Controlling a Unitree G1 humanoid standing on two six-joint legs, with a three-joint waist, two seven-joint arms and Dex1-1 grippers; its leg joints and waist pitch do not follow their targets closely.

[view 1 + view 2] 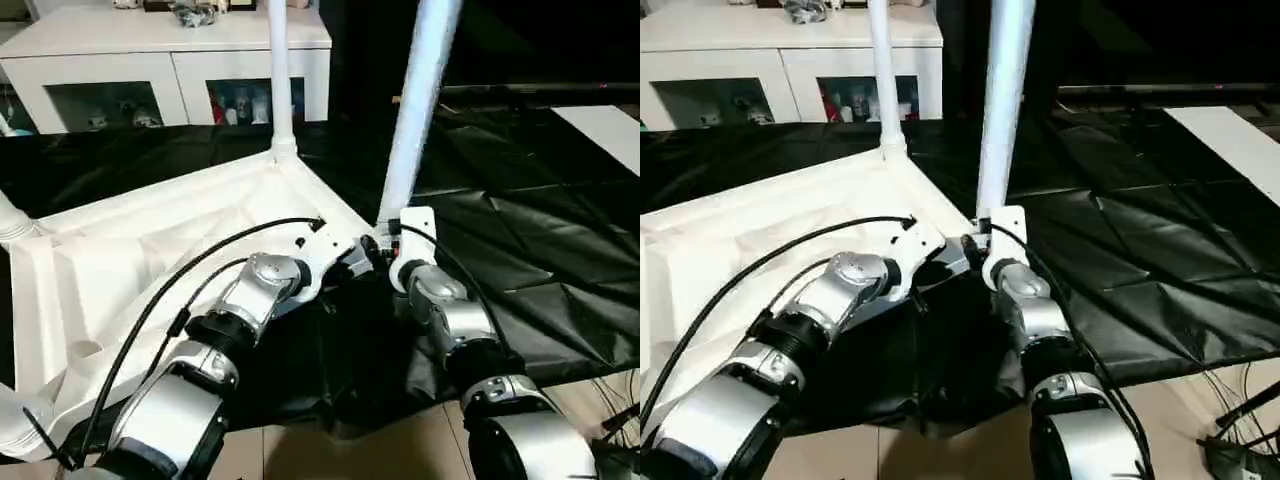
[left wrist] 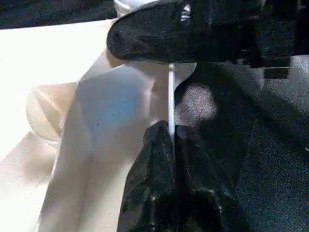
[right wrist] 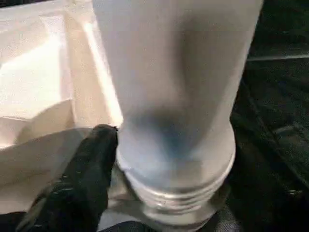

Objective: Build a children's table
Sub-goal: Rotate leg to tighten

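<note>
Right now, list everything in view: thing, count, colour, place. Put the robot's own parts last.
Table top: one, white, upside down on the black cloth, ribbed underside up.
Standing legs: two, white; one upright in the far corner socket, one at the near corner by the grippers, threaded end showing.
Other legs: parts at the left edge, white; count unclear.
Black cloth: one, under everything.
Cabinet: one, white, glass doors, behind.
Left gripper: black fingers, shut, at the top's edge.
Right gripper: black, beside the near leg's base.
</note>
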